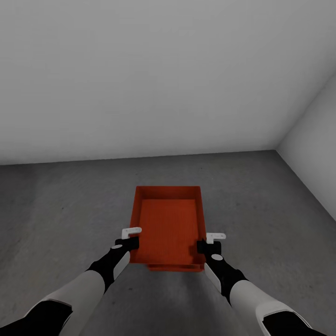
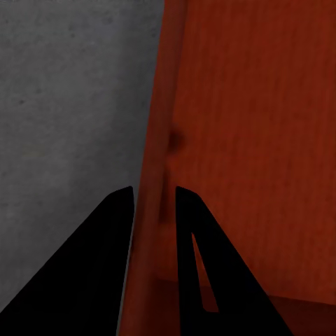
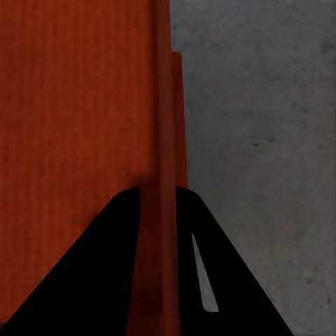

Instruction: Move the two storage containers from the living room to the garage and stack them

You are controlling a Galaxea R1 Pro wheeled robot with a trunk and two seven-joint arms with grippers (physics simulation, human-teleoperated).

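Left pincer [image 1: 132, 236], right pincer [image 1: 210, 241] clamping container [image 1: 169, 224] walls

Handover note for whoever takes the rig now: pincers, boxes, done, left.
Left pincer: shut on the upper container's left wall.
Right pincer: shut on its right wall.
Upper container sits over the lower container, whose edge peeks out at the near end, on the garage floor.
Done: both in the garage, roughly stacked.
Left: confirm the upper one is seated, open both pincers, back off.
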